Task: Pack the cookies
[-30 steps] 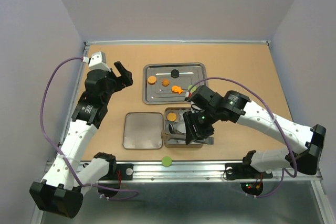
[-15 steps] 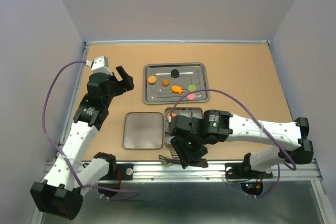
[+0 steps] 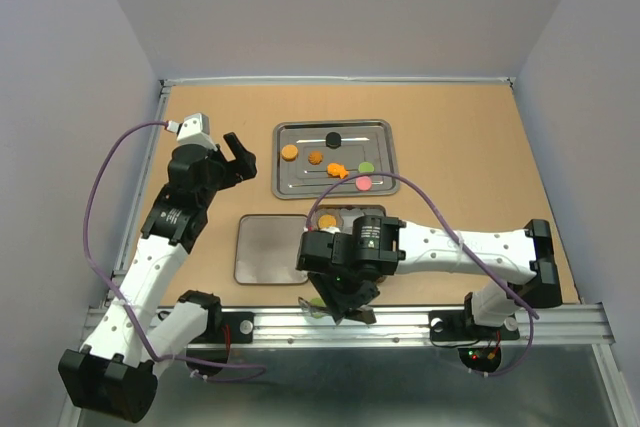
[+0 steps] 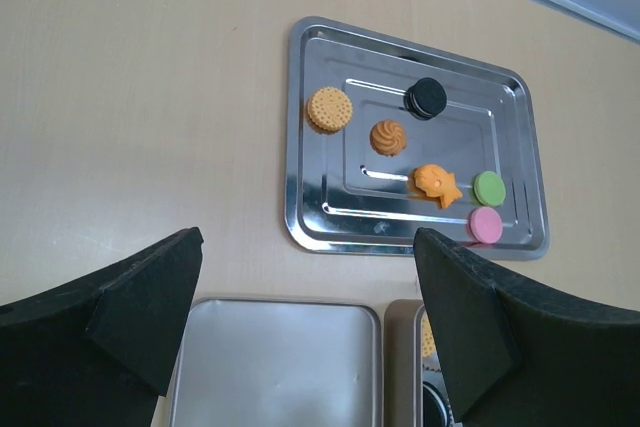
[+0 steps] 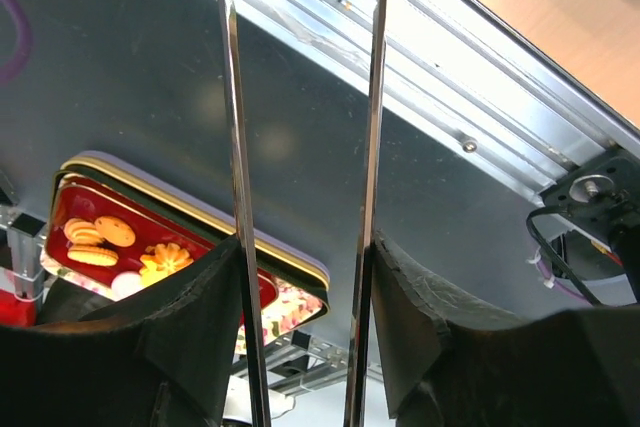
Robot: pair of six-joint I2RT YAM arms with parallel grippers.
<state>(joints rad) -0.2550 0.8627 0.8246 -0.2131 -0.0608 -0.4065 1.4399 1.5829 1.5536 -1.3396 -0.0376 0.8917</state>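
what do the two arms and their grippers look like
Both arms are built alike: white links dotted with small dark holes, joined by chunky black joints. A purple cable loops along the left arm and another along the right arm. The left gripper and the right gripper have matte black, wedge-shaped fingers. A small white camera block sits at the left wrist.

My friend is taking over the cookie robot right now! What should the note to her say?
Left gripper: open, empty, hovering left of the tray.
Right gripper: part open, holding metal tongs, down at the near rail; the tong tips are hidden.
Cookies: six lie on the tray. One orange cookie shows in the tin; the arm hides the rest of the tin.
Done: at least one packed.
Left: the six on the tray; the lid lies beside the tin.
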